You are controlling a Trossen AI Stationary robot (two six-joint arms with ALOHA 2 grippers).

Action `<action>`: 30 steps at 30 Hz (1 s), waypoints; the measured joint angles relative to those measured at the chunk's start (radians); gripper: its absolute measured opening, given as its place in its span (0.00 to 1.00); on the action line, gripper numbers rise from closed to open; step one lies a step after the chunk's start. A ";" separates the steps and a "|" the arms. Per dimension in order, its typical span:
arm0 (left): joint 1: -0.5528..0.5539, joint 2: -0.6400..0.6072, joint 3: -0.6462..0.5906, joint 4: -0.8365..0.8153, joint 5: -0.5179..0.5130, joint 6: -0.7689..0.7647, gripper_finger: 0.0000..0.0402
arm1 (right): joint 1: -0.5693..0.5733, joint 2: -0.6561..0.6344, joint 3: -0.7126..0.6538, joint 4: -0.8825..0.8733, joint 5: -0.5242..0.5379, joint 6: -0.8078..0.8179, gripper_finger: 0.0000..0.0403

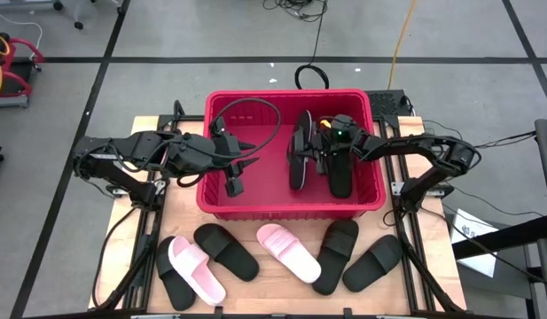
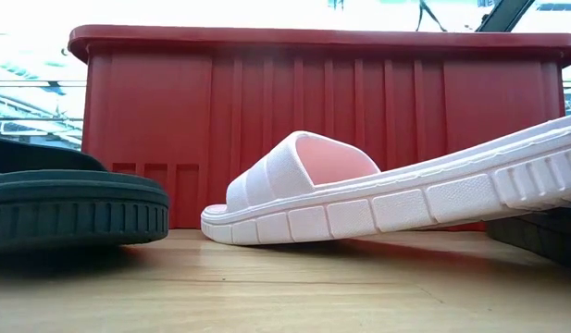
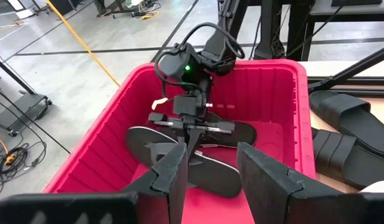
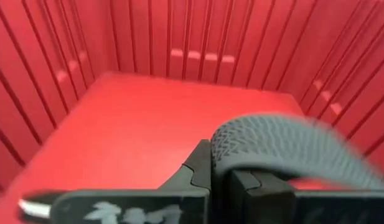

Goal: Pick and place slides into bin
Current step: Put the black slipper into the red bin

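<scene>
Nearest me, 6 slides (image 1: 282, 254) wait along the table's front edge, while my right gripper (image 1: 324, 149), clamped on 1 black slide (image 4: 285, 149) inside the bin (image 1: 371, 206), should lower before I release; left gripper (image 1: 240, 168) hangs open.

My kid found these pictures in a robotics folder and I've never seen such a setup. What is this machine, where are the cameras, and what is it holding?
It is a table robot with two dark arms. One camera looks down from above, one sits at table-top height, and one rides on each wrist. Both arms reach into the red bin. The right pincer is shut on a black slide inside the bin, beside another black slide. The left pincer is open and holds nothing. On the wooden table in front of the bin lie two pink slides and four black ones.
</scene>
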 joint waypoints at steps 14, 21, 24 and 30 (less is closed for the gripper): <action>0.000 0.000 0.000 0.000 0.001 -0.006 0.35 | -0.002 0.010 -0.007 -0.135 0.056 -0.079 0.00; 0.000 0.000 0.000 0.000 0.001 -0.001 0.35 | -0.002 0.010 -0.007 -0.133 0.055 -0.092 0.02; 0.000 0.000 0.000 -0.001 0.001 -0.001 0.35 | -0.002 0.010 -0.007 -0.134 0.055 -0.095 0.04; 0.000 0.000 0.000 -0.002 0.002 0.001 0.35 | -0.001 0.010 -0.007 -0.134 0.055 -0.095 0.10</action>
